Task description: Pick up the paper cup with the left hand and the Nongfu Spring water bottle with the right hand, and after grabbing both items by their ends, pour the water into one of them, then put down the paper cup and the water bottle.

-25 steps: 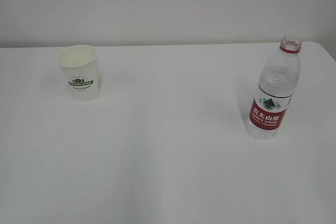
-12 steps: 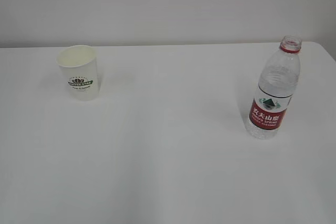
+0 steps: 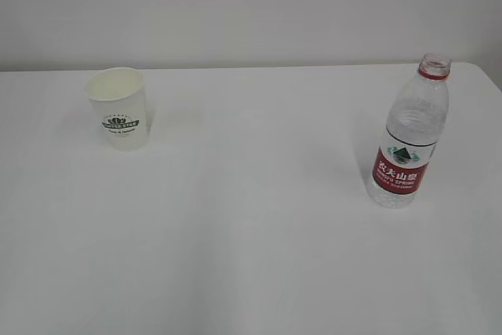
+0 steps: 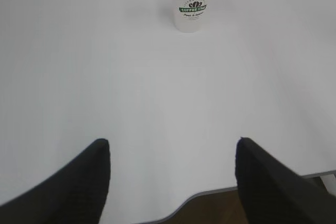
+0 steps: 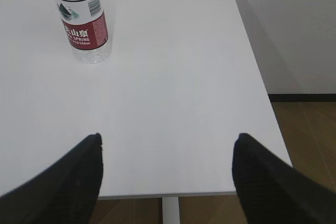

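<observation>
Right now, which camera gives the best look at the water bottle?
The exterior view: the whole water bottle shows there, from its open neck down to its base on the table. The right wrist view shows only its lower part with the red label. The left wrist view does not show it.

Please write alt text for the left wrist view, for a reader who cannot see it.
A white paper cup with a green logo stands upright at the far side of a white table, with nothing touching it. In the foreground, the two black fingers of the open left claw hang over the table's near edge, holding nothing.
</observation>
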Available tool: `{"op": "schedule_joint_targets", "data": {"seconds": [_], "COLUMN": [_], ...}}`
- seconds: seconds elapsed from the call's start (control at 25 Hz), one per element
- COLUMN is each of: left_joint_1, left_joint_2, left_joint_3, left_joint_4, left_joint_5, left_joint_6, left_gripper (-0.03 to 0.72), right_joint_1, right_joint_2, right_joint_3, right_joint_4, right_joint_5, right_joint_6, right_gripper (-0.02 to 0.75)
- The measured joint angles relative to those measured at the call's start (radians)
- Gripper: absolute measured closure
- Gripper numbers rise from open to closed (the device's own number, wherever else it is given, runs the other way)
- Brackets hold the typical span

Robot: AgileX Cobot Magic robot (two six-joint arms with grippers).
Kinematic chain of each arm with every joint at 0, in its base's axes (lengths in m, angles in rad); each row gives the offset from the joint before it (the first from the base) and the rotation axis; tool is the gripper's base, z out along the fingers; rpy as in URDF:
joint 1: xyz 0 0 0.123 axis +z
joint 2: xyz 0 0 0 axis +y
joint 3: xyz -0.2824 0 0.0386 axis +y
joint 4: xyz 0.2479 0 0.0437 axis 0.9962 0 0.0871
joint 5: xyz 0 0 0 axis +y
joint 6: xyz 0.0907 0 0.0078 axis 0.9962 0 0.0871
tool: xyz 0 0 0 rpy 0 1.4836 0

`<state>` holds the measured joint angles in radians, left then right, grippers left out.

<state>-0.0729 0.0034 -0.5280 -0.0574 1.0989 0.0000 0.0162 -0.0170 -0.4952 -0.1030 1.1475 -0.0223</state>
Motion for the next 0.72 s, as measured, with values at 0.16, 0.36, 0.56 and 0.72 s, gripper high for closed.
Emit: {"op": "schedule_joint_targets", "data": {"seconds": [0.16,0.36,0.56,0.72], "left_joint_1": [0.000,0.000,0.000,0.000], "left_joint_2": [0.000,0.000,0.000,0.000], "left_joint_3": [0.000,0.000,0.000,0.000], "left_joint_4": [0.000,0.000,0.000,0.000], "left_joint_5": [0.000,0.000,0.000,0.000], "left_joint_6": [0.000,0.000,0.000,-0.006], "left_gripper": [0.155,0.155,0.155,0.155], "right_joint_1": [0.000,0.000,0.000,0.000], "right_joint_2": [0.000,0.000,0.000,0.000], "right_joint_3": [0.000,0.000,0.000,0.000], "right_joint_4": [0.000,0.000,0.000,0.000], "right_joint_5": [0.000,0.000,0.000,0.000], "right_joint_6": [0.000,0.000,0.000,0.000], "right_gripper": [0.154,0.154,0.154,0.154]}}
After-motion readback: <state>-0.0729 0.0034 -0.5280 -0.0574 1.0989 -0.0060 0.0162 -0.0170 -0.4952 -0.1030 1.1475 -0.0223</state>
